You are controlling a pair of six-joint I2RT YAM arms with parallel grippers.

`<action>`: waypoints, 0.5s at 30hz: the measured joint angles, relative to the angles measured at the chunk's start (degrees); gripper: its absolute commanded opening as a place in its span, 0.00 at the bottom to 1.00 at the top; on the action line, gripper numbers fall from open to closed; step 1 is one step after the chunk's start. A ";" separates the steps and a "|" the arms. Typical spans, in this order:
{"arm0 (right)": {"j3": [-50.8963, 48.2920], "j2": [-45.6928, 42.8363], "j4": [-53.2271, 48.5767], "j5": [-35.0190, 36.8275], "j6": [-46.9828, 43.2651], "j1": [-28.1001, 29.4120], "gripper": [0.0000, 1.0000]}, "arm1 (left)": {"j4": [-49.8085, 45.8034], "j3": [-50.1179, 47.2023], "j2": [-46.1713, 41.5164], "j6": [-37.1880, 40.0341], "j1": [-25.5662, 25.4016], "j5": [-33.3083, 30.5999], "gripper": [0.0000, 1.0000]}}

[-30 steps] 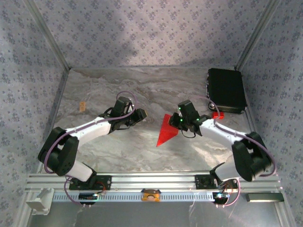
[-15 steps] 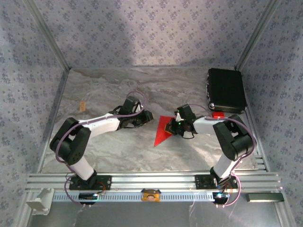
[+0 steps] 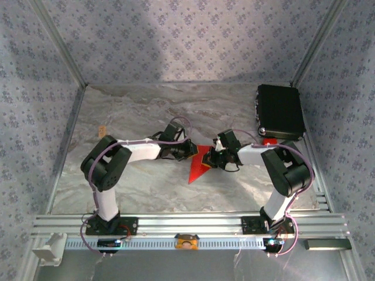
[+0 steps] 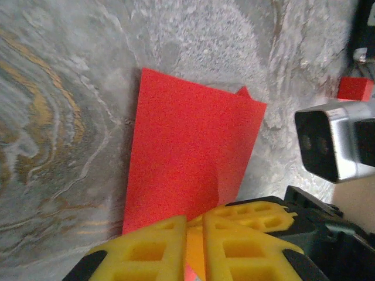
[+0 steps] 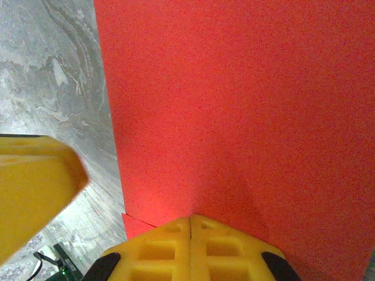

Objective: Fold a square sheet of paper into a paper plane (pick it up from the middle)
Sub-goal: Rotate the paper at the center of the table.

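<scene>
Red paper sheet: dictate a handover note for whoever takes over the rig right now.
Left gripper: closing near one edge of the square sheet of paper.
Right gripper: shut on the same sheet from the other side.
Paper: held by the right gripper only, folded at least once; a second layer peeks out at one corner.
Done: sheet grasped, first folding.
Left: the remaining folds; no slim dart shape yet.

Black case (image 3: 280, 111) near small red block (image 3: 269, 141), marbled table (image 3: 117, 111).

The left arm (image 3: 140, 151) and right arm (image 3: 255, 153) barred the middle over the red paper (image 3: 196, 170). A black case (image 3: 281, 111) filled the far right corner; the back lay open.
</scene>
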 measured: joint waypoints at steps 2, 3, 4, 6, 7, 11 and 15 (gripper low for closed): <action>-0.11 -0.02 0.04 -0.09 0.15 0.00 0.04 | -0.28 0.85 1.38 0.00 -0.31 0.48 0.14; -0.13 -0.04 0.07 -0.11 0.20 0.00 0.05 | -0.31 1.14 1.86 0.00 -0.31 0.55 0.14; -0.17 -0.07 0.09 -0.13 0.22 0.00 0.06 | -0.35 1.42 2.36 0.00 -0.35 0.52 0.13; -0.46 -0.17 0.35 -0.26 0.33 0.00 0.07 | -0.42 1.70 3.10 -0.20 -0.33 0.50 0.11; -0.76 -0.31 0.72 -0.46 0.44 0.00 0.08 | -0.79 1.79 3.54 -0.28 -0.33 0.48 0.11; -1.57 -1.44 0.70 -0.46 0.63 0.00 0.16 | -1.86 1.97 4.44 -0.39 -0.28 0.68 0.10; -3.50 -6.73 -0.42 1.81 1.49 -0.52 0.35 | -2.08 1.95 4.48 -0.42 -0.28 0.72 0.08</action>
